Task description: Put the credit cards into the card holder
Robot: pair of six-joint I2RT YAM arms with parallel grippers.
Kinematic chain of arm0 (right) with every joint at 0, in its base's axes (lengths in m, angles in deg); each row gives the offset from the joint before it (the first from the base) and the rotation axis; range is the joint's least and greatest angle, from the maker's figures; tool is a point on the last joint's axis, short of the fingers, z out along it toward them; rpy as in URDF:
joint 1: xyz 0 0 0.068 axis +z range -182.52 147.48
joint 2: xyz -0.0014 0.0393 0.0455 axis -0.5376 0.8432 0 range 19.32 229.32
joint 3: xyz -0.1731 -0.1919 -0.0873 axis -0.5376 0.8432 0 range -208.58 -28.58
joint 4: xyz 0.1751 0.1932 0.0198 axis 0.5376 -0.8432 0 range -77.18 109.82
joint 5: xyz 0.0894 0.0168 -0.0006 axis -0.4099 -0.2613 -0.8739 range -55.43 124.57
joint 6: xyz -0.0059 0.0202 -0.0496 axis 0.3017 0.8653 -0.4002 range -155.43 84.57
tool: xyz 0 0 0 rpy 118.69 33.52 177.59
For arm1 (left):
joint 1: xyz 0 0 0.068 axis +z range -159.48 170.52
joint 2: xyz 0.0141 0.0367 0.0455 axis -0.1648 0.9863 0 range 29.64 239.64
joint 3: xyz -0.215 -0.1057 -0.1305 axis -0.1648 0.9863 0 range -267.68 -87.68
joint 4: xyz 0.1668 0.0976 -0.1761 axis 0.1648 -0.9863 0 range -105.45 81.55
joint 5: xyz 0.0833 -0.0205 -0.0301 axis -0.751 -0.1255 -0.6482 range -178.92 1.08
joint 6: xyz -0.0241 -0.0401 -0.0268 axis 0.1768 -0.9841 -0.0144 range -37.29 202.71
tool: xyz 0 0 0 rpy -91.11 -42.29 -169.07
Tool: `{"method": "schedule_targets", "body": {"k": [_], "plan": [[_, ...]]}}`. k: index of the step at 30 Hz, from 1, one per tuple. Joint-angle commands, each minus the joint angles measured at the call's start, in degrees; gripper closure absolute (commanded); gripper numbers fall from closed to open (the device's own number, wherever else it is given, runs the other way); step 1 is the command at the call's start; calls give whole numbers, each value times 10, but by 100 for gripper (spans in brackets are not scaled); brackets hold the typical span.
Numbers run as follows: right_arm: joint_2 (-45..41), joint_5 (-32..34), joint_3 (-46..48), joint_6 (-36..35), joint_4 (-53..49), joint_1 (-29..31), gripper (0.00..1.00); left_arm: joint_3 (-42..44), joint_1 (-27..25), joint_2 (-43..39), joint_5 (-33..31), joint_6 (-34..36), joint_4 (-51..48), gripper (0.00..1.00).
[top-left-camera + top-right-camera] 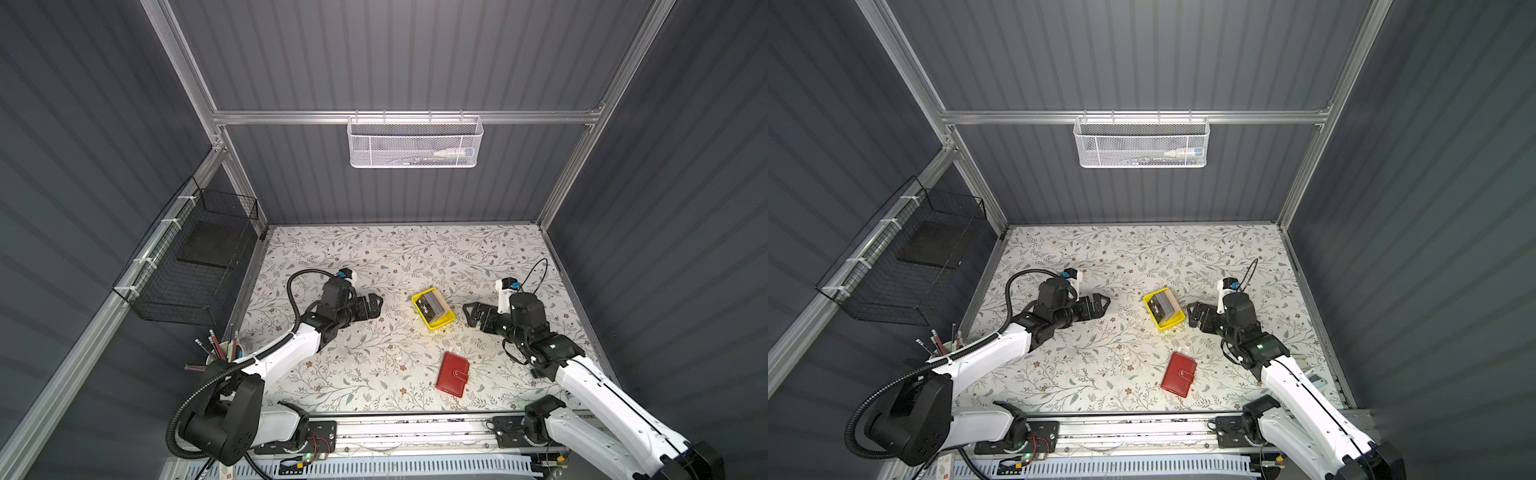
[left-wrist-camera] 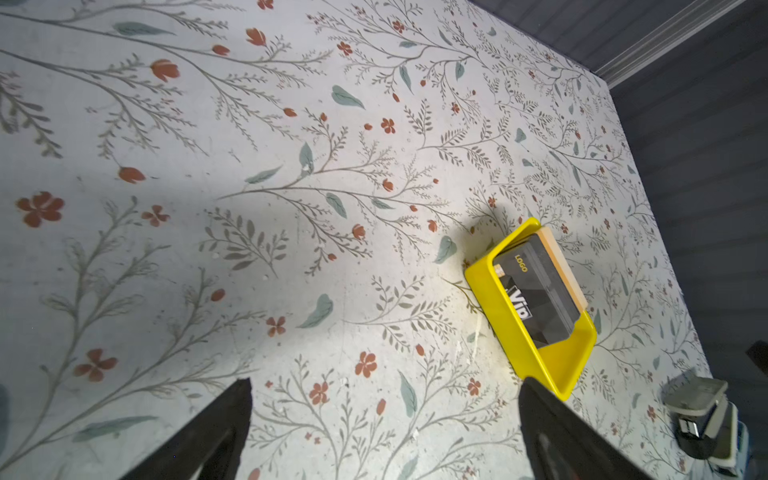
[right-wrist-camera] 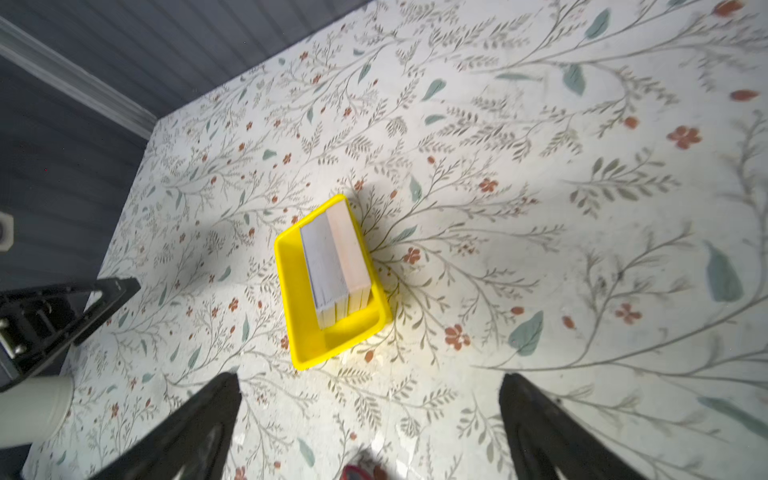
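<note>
The credit cards (image 1: 434,306) (image 1: 1165,309) stand on edge as a stack inside a small yellow tray (image 1: 441,326) at mid-table. The front card is black with "VIP" on it (image 2: 536,291), and the back ones look grey and tan (image 3: 336,257). Nearer the front edge, the card holder (image 1: 453,374) (image 1: 1178,375) lies closed, red, with its snap strap done up. My left gripper (image 1: 378,305) (image 2: 385,381) is open to the left of the tray, holding nothing. Just right of the tray, my right gripper (image 1: 467,316) (image 3: 370,376) is also open with nothing in it.
A white mesh basket (image 1: 413,143) hangs on the back rail. A black wire basket (image 1: 195,266) is fixed to the left wall. A cup of pens (image 1: 224,349) stands at the table's front left corner, beside the left arm.
</note>
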Motion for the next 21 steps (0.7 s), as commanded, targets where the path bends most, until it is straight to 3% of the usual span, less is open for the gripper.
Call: {"method": "schedule_targets", "body": {"k": [1,6,8,21], "plan": [[1,4,5,29,-9,25,1,-1,-17,7,4,-24,14,0],[11,-22,37,62,42,59,3,4,-33,29,21,-49,30,0],[17,-20,48,77,62,75,11,-2,-35,44,37,-53,37,2],[68,-53,81,120,146,110,28,-31,-42,110,59,-63,41,2]]}}
